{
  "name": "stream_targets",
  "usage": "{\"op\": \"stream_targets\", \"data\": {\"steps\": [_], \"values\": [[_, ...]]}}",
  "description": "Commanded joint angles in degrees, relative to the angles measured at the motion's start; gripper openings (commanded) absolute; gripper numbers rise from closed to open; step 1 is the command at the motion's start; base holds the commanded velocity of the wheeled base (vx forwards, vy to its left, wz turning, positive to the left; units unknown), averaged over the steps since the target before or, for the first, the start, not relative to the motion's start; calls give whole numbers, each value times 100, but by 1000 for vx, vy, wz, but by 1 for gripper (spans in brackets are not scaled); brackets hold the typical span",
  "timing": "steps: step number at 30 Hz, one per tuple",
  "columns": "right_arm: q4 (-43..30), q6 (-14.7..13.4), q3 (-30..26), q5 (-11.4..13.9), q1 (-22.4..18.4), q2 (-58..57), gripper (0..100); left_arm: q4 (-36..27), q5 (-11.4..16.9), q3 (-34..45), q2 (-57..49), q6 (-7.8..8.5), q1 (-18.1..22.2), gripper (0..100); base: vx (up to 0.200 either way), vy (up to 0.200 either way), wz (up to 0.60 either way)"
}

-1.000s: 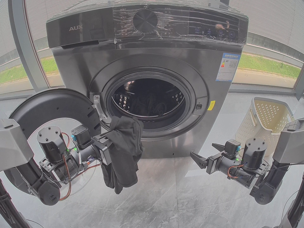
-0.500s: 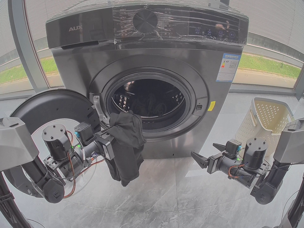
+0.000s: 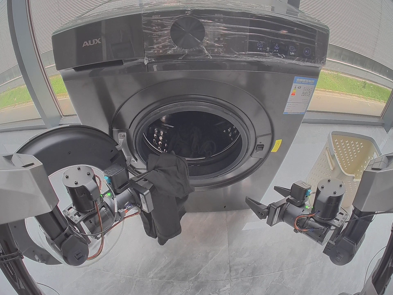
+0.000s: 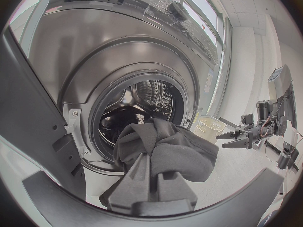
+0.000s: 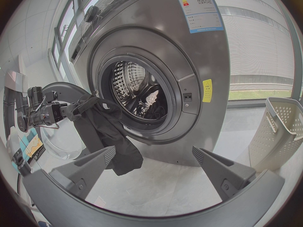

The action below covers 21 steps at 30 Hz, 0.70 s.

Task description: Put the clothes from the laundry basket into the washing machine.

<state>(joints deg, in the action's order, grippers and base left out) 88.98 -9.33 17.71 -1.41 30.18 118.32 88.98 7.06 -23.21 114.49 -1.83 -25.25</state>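
Note:
The grey washing machine (image 3: 188, 82) stands with its door (image 3: 65, 148) swung open on my left. Dark clothes (image 3: 196, 140) lie inside the drum (image 5: 135, 89). My left gripper (image 3: 150, 177) is shut on a black garment (image 3: 170, 185), held just below and left of the drum's lower rim. The cloth hangs down over the washer's front, bunched over the fingers (image 4: 142, 171) in the left wrist view. My right gripper (image 3: 266, 199) stands open and holds nothing, low in front of the washer's right side. The cream laundry basket (image 3: 348, 156) stands to the washer's right.
The open door and its glass bowl (image 5: 63, 142) sit close behind my left arm. Grey tiled floor (image 3: 229, 250) spreads in front of the machine. Windows and a pillar (image 3: 24, 62) stand behind it.
The head camera has shifted a little closer to the washer. My left gripper has carried the black garment slightly right and up toward the drum's rim. The right arm has kept still.

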Motion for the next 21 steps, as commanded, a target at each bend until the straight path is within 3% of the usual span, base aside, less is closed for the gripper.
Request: {"op": "stream_targets", "data": {"steps": [1, 9, 15, 21], "values": [[49, 1, -5, 1, 5, 7, 100, 32, -3, 45, 38, 7, -77, 0, 0, 0, 0], [49, 1, -5, 1, 23, 15, 100, 32, -3, 62, 38, -2, -130, 0, 0, 0, 0], [49, 1, -13, 1, 31, 15, 100, 41, -3, 54, 108, -2, -182, 0, 200, 0, 0], [49, 1, -13, 10, 40, -20, 100, 32, -187, 45, 143, -11, -349, 0, 0, 0, 0]]}}
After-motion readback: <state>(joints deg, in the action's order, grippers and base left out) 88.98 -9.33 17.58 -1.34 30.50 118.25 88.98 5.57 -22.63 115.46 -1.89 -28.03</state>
